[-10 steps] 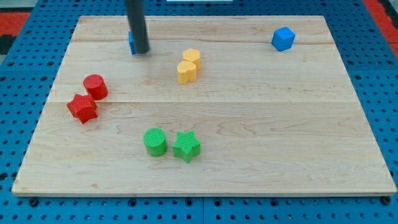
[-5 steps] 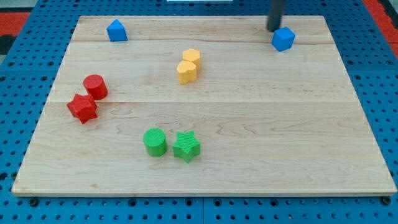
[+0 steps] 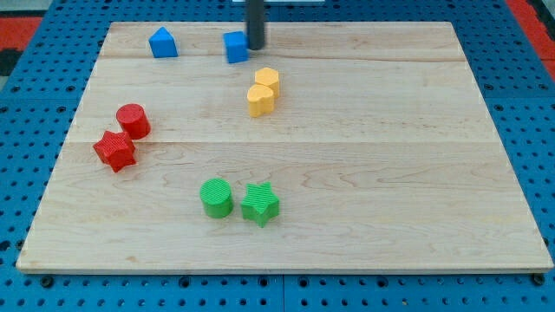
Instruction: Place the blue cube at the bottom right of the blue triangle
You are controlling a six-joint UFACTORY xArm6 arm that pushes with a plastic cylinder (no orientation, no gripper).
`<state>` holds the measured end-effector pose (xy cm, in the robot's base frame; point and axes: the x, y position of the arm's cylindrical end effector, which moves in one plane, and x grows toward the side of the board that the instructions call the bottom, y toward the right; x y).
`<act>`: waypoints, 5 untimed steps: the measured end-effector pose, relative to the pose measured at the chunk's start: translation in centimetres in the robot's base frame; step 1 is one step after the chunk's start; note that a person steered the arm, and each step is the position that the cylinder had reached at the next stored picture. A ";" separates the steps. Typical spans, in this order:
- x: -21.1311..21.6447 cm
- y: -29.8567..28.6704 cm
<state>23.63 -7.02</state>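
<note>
Bright, even light over my table (image 3: pixel 364 173), sharp nearly all through.

The wood grain reads clearly and carries no glare. Shadows are faint and short: a thin dark edge hugs the base of the green star (image 3: pixel 260 205), and the same under the red cylinder (image 3: pixel 133 120) up and to its left. Only my rod, far above that star, looks slightly soft, its tip (image 3: pixel 256 47) included.

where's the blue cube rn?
The blue cube sits near the view's top, left of centre, to the right of the blue triangle and up-left of the yellow blocks. My tip is against its right side.
</note>
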 end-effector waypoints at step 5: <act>-0.3 -5.2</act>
